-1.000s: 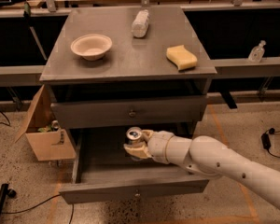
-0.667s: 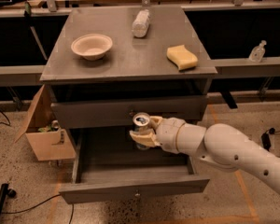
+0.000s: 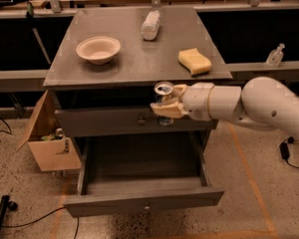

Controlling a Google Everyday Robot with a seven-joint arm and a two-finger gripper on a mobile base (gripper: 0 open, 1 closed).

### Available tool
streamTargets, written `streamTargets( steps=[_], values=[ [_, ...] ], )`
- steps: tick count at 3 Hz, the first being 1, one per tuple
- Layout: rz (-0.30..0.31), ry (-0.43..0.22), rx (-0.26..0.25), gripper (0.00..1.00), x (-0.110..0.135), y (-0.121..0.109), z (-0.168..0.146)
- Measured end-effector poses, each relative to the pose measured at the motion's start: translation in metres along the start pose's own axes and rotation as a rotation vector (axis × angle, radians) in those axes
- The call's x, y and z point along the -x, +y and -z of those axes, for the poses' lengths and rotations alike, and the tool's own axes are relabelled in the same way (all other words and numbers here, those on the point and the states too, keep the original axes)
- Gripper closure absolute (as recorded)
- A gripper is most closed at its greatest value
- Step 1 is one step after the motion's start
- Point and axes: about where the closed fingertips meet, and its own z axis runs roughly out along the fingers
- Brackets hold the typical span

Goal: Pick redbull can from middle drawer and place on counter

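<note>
My gripper [image 3: 165, 106] is shut on the redbull can [image 3: 163, 91], holding it upright in the air in front of the cabinet, just below the counter's front edge. The can's silver top with pull tab shows above my fingers [image 3: 168, 108]; its dark body is mostly hidden by them. The middle drawer [image 3: 144, 183] stands pulled out below, its grey box bare. The counter [image 3: 139, 59] is the flat grey metal top just above and behind the can.
On the counter lie a beige bowl [image 3: 98, 49], a whitish plastic bottle [image 3: 150, 25] on its side and a yellow sponge [image 3: 195, 61]. The closed top drawer [image 3: 104, 121] is behind the can. An open cardboard box [image 3: 47, 143] stands at the cabinet's left.
My gripper has lifted the can up out of the open drawer and to the right, to the height of the top drawer front and counter edge.
</note>
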Motion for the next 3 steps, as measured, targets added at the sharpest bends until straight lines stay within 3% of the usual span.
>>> streamTargets(
  steps=[1,2,3],
  values=[
    [0.027,-0.034,-0.014,1.00,0.028,-0.023,0.015],
    [0.038,-0.039,-0.025,1.00,0.036,-0.022,0.013],
    [0.051,-0.041,-0.071,1.00,0.071,-0.043,0.021]
  ],
)
